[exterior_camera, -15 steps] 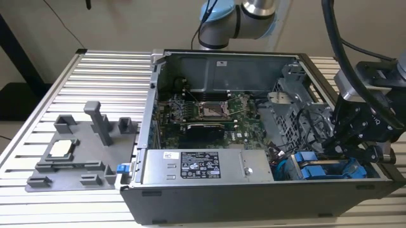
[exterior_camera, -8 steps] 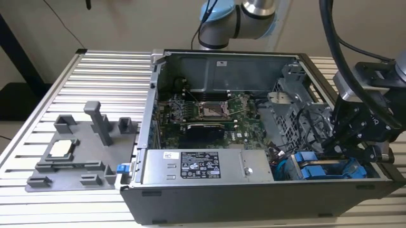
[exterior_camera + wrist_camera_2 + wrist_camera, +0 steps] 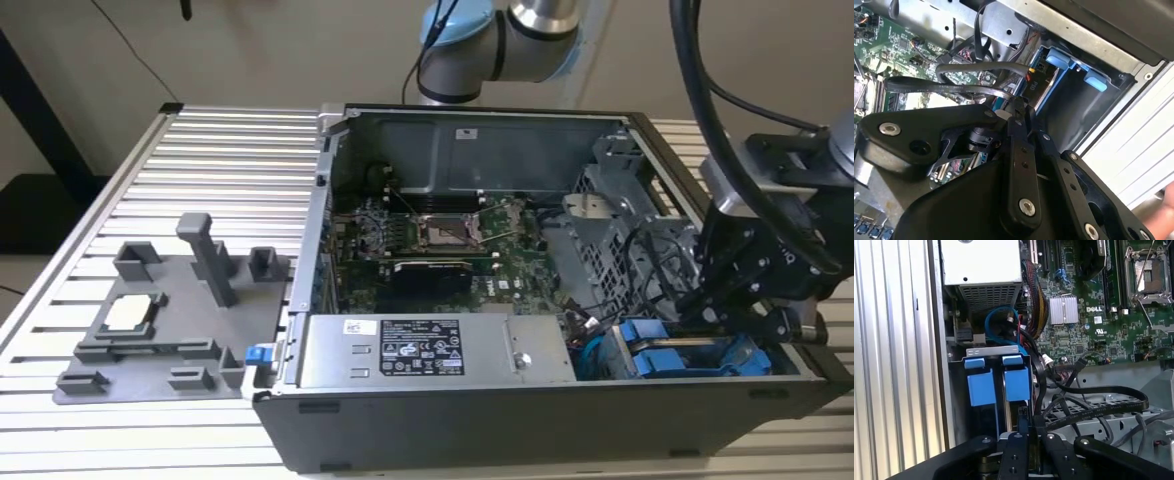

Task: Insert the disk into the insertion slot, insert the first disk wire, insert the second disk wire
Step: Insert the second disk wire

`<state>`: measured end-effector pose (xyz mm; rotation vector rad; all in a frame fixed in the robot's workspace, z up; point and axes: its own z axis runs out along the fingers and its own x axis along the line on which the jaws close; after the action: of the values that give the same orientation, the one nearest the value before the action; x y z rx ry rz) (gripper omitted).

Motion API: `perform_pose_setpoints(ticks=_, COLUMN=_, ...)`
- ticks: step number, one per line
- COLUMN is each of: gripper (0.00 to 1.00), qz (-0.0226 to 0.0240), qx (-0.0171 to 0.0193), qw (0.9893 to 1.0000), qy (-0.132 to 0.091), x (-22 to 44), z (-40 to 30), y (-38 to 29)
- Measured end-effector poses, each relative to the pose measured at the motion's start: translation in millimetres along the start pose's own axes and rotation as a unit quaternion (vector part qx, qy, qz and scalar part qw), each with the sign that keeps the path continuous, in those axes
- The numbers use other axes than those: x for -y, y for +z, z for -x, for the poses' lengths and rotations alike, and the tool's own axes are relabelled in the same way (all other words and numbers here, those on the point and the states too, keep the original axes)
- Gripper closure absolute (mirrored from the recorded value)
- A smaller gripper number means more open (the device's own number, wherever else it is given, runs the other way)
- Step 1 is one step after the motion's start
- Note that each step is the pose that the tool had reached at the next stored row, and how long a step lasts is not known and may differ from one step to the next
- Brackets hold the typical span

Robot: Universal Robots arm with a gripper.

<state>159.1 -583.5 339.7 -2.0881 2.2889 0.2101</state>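
The disk sits upright in its blue carrier (image 3: 1016, 384) in the drive bay at the case's front corner, on the exterior view's right (image 3: 667, 358). Its end shows between blue tabs in the second wrist view (image 3: 1043, 82). Beside it stands a second blue carrier (image 3: 981, 387). My gripper (image 3: 718, 318) reaches down into this bay, right at the disk's end (image 3: 1026, 429). Its fingers are close together on the connector end of a flat black disk wire (image 3: 1094, 410), which arcs back over the drive cage. The same wire (image 3: 944, 88) runs to the fingertips (image 3: 1019, 107). The connector itself is hidden.
The open computer case (image 3: 534, 420) lies on a slatted metal table (image 3: 214, 150). A power supply box (image 3: 414, 350) borders the bay. Loose black and coloured cables (image 3: 1029, 325) crowd the space beside the motherboard (image 3: 427, 235). A grey fixture plate (image 3: 160, 320) lies outside the case.
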Motion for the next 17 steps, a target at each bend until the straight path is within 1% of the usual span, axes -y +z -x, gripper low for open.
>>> perform_pose_setpoints(ticks=5, gripper=0.84, qz=0.0001, qx=-0.0004, qw=1.0, qy=-0.001, x=0.4, z=0.1, y=1.5)
perform_pose_setpoints(ticks=9, gripper=0.84, qz=0.0002, qx=-0.001, qw=1.0, qy=-0.002, x=0.6, z=-0.3, y=4.7)
perform_pose_setpoints(ticks=14, gripper=0.84, qz=0.0002, qx=-0.0005, qw=1.0, qy=-0.002, x=0.7, z=-0.3, y=5.3)
perform_pose_setpoints(ticks=16, gripper=0.83, qz=0.0002, qx=0.0, qw=1.0, qy=-0.002, x=0.8, z=-0.4, y=5.8)
perform_pose_setpoints(ticks=17, gripper=0.77, qz=0.0003, qx=0.0001, qw=1.0, qy=-0.002, x=0.7, z=-0.4, y=5.9)
